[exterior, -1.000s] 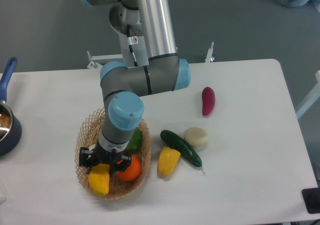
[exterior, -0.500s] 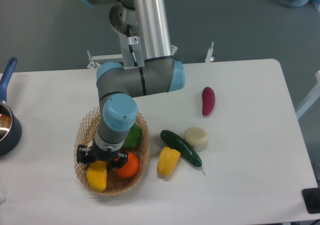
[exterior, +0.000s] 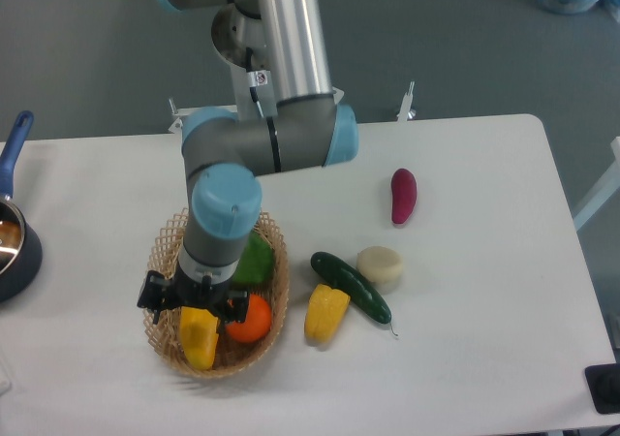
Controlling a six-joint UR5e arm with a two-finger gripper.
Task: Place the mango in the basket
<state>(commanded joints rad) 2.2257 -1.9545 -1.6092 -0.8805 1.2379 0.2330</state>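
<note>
The mango point(exterior: 200, 337) is glossy yellow and sits low inside the woven tan basket point(exterior: 165, 244) at the table's front left. My gripper point(exterior: 194, 307) points down right over it and is open at the mango's upper end. The fingertips are hidden behind the fruit and the black gripper body. The mango is in the basket's front half, to the left of an orange point(exterior: 248, 322). Whether it touches the basket floor I cannot tell.
The basket also holds a green fruit point(exterior: 254, 260). To its right lie a yellow pepper point(exterior: 325, 312), a dark cucumber point(exterior: 351, 287), a pale round block point(exterior: 380, 265) and a purple sweet potato point(exterior: 403, 195). A dark pot with a blue handle point(exterior: 12, 225) stands at the left edge.
The arm has shifted slightly left and the wrist has turned. The mango now looks narrower and more upright. It stays in the basket's front half.
</note>
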